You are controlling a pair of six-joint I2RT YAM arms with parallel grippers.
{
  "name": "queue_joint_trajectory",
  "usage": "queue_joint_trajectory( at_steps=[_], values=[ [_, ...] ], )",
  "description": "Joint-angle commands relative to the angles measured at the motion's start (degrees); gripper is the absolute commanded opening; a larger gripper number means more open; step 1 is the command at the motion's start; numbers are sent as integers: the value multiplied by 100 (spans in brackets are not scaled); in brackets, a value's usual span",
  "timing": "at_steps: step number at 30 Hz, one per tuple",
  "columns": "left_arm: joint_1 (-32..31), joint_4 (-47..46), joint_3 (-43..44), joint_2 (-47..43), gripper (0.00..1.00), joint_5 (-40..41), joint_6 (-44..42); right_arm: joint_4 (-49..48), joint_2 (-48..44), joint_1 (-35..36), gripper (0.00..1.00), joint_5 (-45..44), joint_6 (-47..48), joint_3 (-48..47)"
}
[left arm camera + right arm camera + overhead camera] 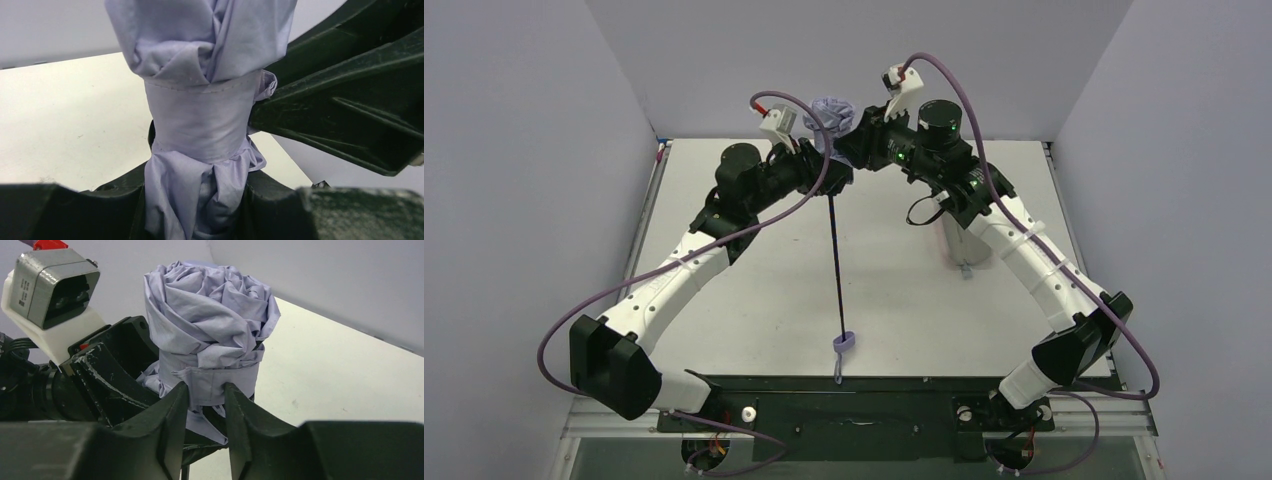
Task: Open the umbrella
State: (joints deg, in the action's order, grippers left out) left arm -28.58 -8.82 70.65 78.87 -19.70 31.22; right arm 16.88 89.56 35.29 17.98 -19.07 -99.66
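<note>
My left gripper (pixel 195 205) and right gripper (pixel 206 402) both squeeze the folded umbrella (pixel 210 330), up over the table's (pixel 754 300) far end. Its stick (pixel 835 260) reaches down to the handle (pixel 844 343). Cloth hides my left fingertips.

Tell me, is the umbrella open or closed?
Closed. The umbrella is all bunched up, with its strap wrapped round it, though the shaft is pulled out long.
</note>
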Motion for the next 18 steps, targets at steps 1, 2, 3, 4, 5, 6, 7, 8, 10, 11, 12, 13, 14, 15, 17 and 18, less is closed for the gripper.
queue_joint_trajectory(
  at_steps=[1,2,3,4,5,6,7,8,10,11,12,13,14,15,17,18],
  values=[
    [-69,-442,296,-287,0,-41,-136,-189,-10,-45,24,6,-69,-140],
    [-69,-439,292,-292,0,-49,-135,-193,-11,-76,18,37,-74,-124],
    [-69,-446,292,-297,0,-59,-139,-194,-6,-89,15,60,-89,-120],
    [-69,-459,291,-305,0,-104,-136,-210,5,-124,6,121,-102,-108],
    [-69,-475,291,-304,0,-130,-121,-224,7,-148,2,151,-133,-98],
    [-69,-478,293,-307,0,-183,-114,-263,9,-183,0,219,-155,-80],
    [-69,-482,292,-318,0,-209,-109,-291,9,-208,0,265,-166,-76],
    [-65,-490,280,-328,0,-273,-104,-295,15,-257,0,342,-171,-68],
    [-43,-561,227,-364,0,-383,-76,-335,-1,-333,0,447,-200,-38],
    [-14,-689,148,-386,0,-441,-16,-355,-9,-366,0,481,-204,-24],
    [2,-765,110,-424,0,-555,35,-358,-22,-424,0,532,-203,0],
    [30,-894,46,-449,0,-611,110,-363,-28,-443,0,554,-165,17],
    [57,-955,19,-463,0,-716,193,-366,-58,-494,0,576,-140,56],
    [69,-1074,-34,-485,0,-770,236,-356,-73,-522,0,576,-99,80],
    [105,-1248,-83,-510,0,-942,343,-327,-124,-594,0,485,-43,151],
    [124,-1334,-94,-516,0,-1019,390,-322,-141,-640,0,417,-17,208]
  ],
)
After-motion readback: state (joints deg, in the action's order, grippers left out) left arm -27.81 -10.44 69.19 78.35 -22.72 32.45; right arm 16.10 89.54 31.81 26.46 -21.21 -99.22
